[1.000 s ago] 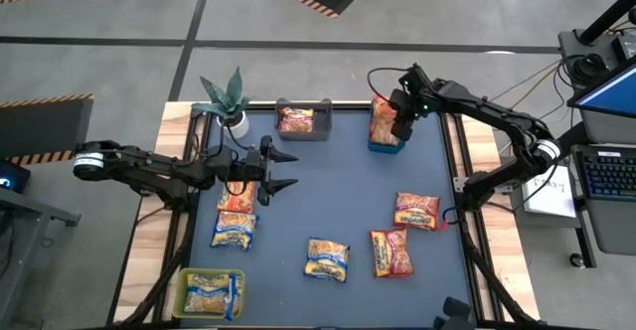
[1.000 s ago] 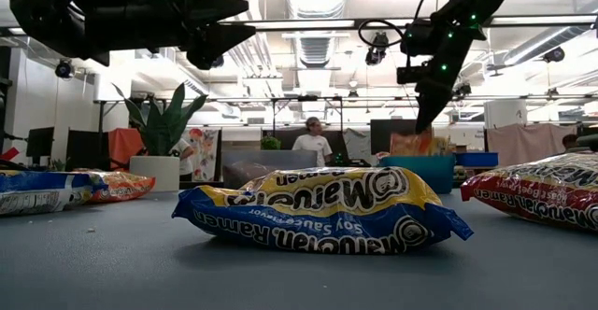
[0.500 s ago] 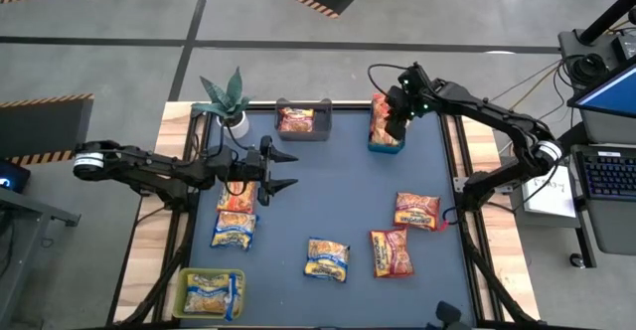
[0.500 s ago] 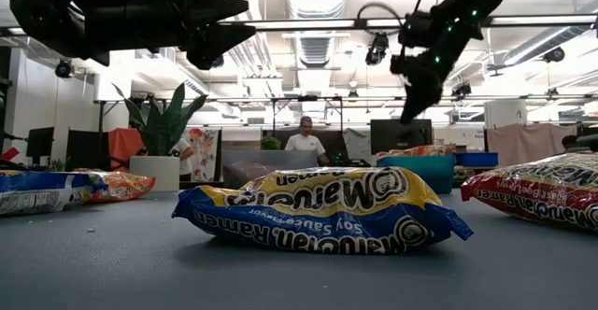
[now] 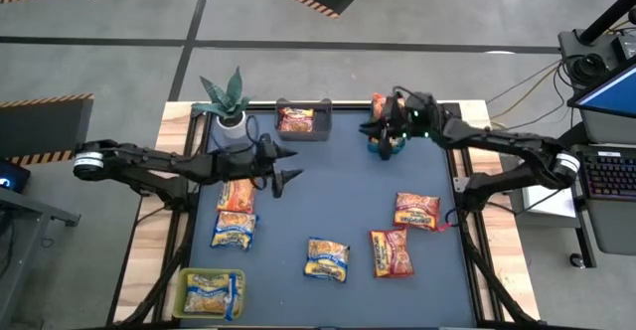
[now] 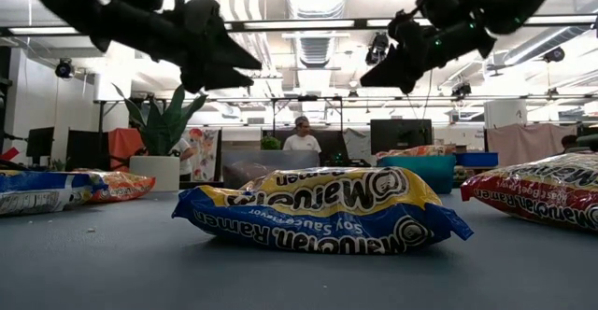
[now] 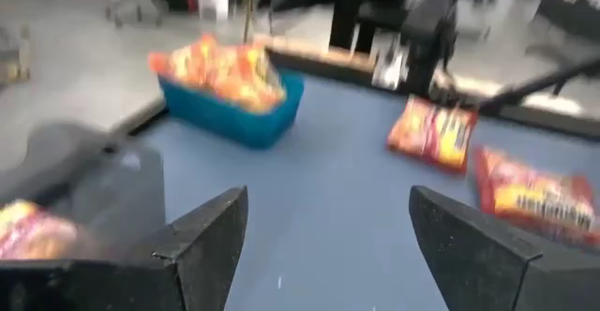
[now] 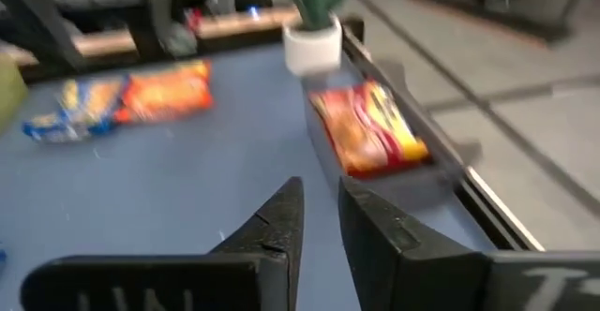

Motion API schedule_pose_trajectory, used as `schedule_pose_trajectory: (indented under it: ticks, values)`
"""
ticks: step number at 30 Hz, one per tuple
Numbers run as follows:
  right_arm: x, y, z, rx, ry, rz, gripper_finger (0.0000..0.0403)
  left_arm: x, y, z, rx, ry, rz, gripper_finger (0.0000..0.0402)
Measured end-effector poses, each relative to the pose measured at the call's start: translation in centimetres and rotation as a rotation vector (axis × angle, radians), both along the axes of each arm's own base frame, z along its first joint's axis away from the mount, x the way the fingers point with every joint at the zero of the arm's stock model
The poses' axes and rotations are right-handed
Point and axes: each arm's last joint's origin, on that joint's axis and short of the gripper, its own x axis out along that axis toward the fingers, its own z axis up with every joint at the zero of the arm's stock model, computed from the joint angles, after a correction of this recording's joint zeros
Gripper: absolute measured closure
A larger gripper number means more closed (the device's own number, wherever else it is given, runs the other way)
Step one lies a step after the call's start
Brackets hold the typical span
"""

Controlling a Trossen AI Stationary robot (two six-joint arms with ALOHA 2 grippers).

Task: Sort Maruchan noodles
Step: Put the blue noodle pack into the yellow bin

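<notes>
Right hand [image 5: 376, 129] sits upper centre-right of the high view, just beside the blue plastic bin [image 5: 382, 148]. Fingers nearly together with only a slim gap in the right wrist view, nothing between them. My read: not carrying anything, free for the next pick.

Left hand [image 5: 286, 165] is left of centre over the dark blue worktop [image 5: 328, 191], fingers spread wide and empty. It hangs just right of an orange ramen packet [image 5: 236, 196]; probably staged for a grab on that side.

Packets, high view:
- orange packets piled in the blue bin, upper centre-right
- one red-orange packet [image 5: 296, 120] in the grey plastic bin [image 5: 302, 137], top centre
- yellow-and-blue packets in the yellow-green bin [image 5: 185, 288], lower left corner
- loose yellow-and-blue packet [image 5: 234, 230] lower left, directly below the orange one
- loose yellow-and-blue packet [image 5: 327, 257] bottom centre; same one fills the low view, "Soy Sauce" label
- two loose red-pink packets: [image 5: 391, 252] lower centre-right, [image 5: 417, 210] right of centre

Bins look like one per colour, each set at a worktop edge so the middle stays free for picking. Roughly halfway, I'd say: five loose packets left.

Potted green plant [image 5: 225, 99] upper left, close to the left hand, well apart from the right. Person visible in the room behind, low view.
</notes>
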Motion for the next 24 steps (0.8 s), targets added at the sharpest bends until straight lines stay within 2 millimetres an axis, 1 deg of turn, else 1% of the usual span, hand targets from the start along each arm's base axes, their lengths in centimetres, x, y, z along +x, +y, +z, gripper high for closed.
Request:
schedule_pose_trajectory:
  ticks: [5,9,11,14,16,20,24]
  values:
    - [0.0,1.5,-1.7,-0.03,-0.14,0.033,0.0351,0.1,0.0,0.1,-0.069,0.211,0.016,0.0123]
    - [-0.3,2.0,-2.5,-0.061,-0.19,0.045,0.0351,-0.5,-0.1,0.3,-0.202,0.403,0.076,0.0123]
    - [-0.4,2.0,-2.6,-0.081,-0.197,0.045,0.0351,-1.2,-0.2,0.3,-0.286,0.534,0.134,0.0123]
    - [-0.5,2.0,-2.6,-0.105,-0.195,0.04,0.0351,-3.0,-0.4,0.6,-0.396,0.752,0.244,0.0123]
    - [-0.5,2.0,-2.6,-0.111,-0.194,0.038,0.0351,-4.1,-0.6,1.0,-0.456,0.866,0.326,0.0123]
    - [-0.5,2.0,-2.6,-0.133,-0.193,0.039,0.0351,-5.5,-0.9,1.1,-0.524,0.981,0.437,0.0123]
    - [-0.6,1.9,-2.1,-0.195,-0.218,0.039,0.0351,-6.0,-1.0,0.3,-0.557,1.007,0.493,0.0123]
